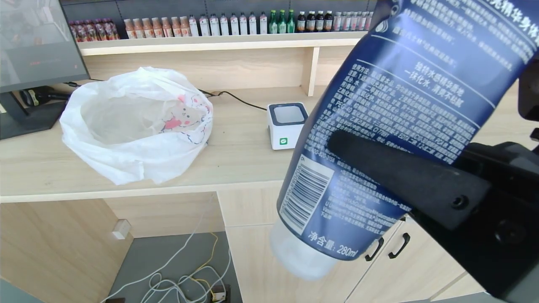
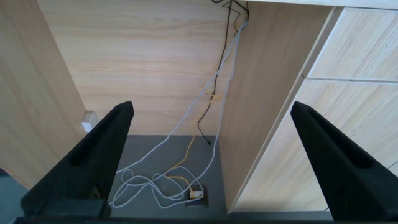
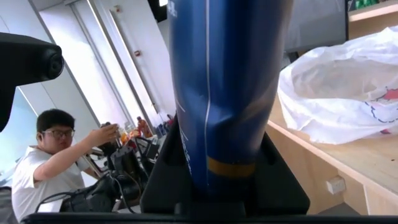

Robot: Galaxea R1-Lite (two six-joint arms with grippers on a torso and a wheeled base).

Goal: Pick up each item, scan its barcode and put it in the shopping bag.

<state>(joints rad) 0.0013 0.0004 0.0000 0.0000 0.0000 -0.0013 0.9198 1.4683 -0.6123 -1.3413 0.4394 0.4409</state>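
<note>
The left gripper [image 2: 211, 109] hangs with its jaws spread wide and nothing between them, above cables [image 2: 168, 186] on the floor. On the counter [image 1: 236, 160], the white shopping bag [image 1: 134, 122] sits open, left of the small white scanner [image 1: 287, 125]. At right, the right gripper [image 3: 225, 174] clamps a blue tube [image 1: 404, 105] aloft near the head camera, barcode [image 1: 305, 191] showing, apparently cap downward.

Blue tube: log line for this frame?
right gripper: shut on blue tube, raised, barcode facing head view | left gripper: open, low | scanner, shopping bag: on counter
</note>
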